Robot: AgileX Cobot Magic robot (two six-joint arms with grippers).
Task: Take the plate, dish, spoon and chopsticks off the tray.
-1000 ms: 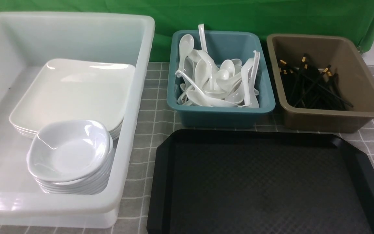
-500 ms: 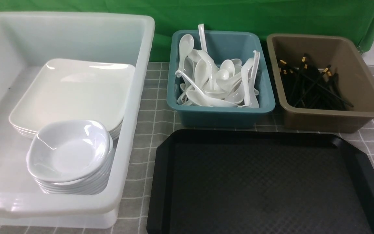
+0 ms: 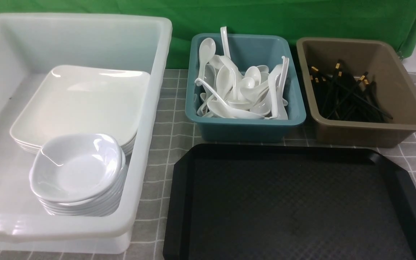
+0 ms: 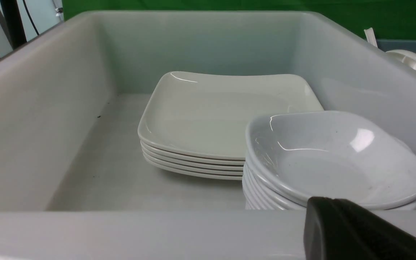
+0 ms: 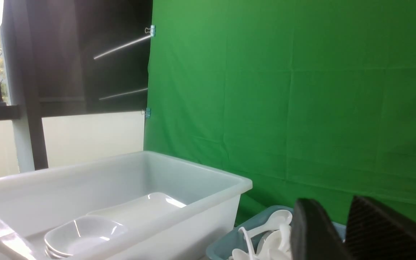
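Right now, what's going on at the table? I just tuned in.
Nothing is being handled. The black tray shows no tableware on it. Plates and small dishes sit stacked in the white tub, spoons fill the teal bin, and chopsticks lie in the brown bin. The left gripper is shut and empty near the white tub's near wall; the right gripper is slightly parted, holding nothing.

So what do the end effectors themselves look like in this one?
Little shows. The left end effector is a matte black, wedge-shaped finger with rounded edges. The right end effector shows two matching black fingers with faintly textured faces. No cables, markings or arm links are visible.
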